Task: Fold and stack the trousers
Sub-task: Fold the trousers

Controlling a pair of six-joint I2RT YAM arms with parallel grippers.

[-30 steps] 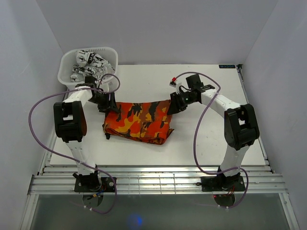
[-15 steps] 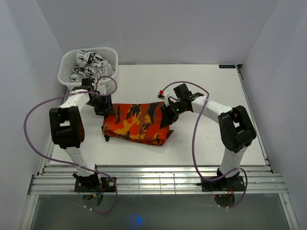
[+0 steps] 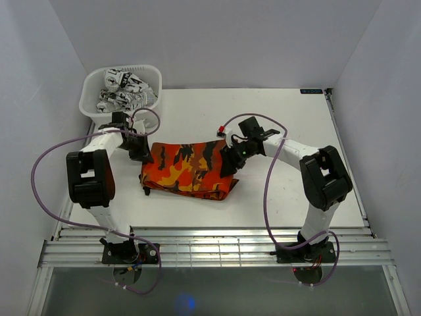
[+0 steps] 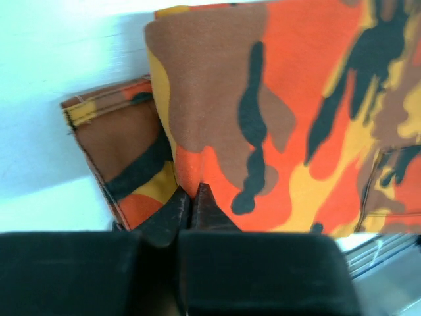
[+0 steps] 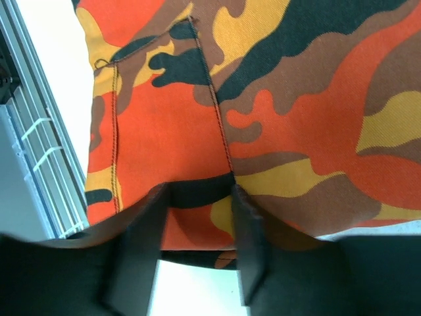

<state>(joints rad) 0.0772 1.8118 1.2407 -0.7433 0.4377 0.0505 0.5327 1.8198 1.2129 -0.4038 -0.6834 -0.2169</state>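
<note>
Top view: the folded trousers (image 3: 187,170) lie mid-frame on the counter (image 3: 289,131). Left wrist view: the left tool (image 4: 191,197), at lower centre, is clenched on a pinch of the cloth. Right wrist view: the right tool (image 5: 197,191) is released, its fingers (image 5: 245,250) spread astride the cloth edge at lower frame.

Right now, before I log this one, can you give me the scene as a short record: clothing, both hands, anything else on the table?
trousers: folded into a compact bundle, lying near the middle of the table
left hand: shut, pinching the bundle's left end
right hand: open, fingers either side of the bundle's right edge
basket: far left corner, holds a black-and-white cloth
stacking: not yet done
</note>
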